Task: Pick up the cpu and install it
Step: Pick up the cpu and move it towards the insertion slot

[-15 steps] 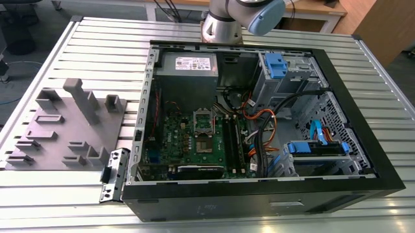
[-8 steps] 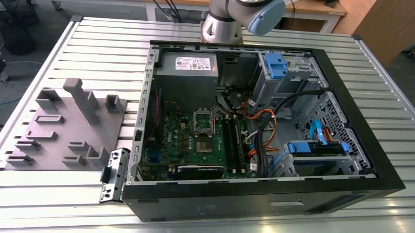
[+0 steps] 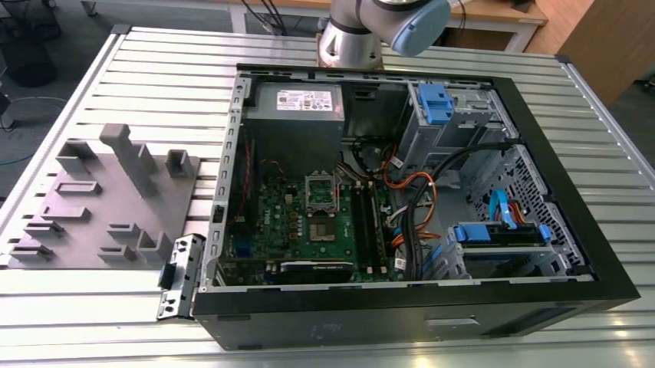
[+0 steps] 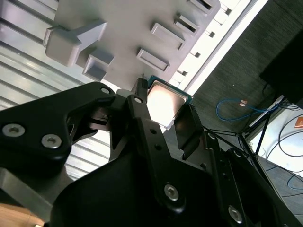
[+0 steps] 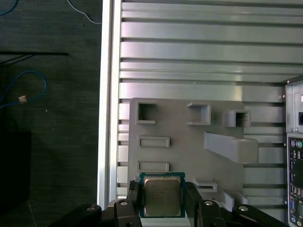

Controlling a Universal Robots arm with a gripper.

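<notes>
First wrist view gives us the gripper (image 5: 162,203) closed on the cpu (image 5: 162,195), two black fingers (image 5: 134,198) pressing its opposite edges. We see the chip held over the grey plastic tray (image 5: 189,151) on the slatted table (image 5: 189,47). Exterior view shows us the open computer case (image 3: 409,305) with its green board (image 3: 281,218).

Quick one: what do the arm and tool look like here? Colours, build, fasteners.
In the exterior view the arm is a silver-grey metal tube with a pale blue joint cap. In the second wrist view the tool is matte black, built of angular linked plates with silver screws.
</notes>
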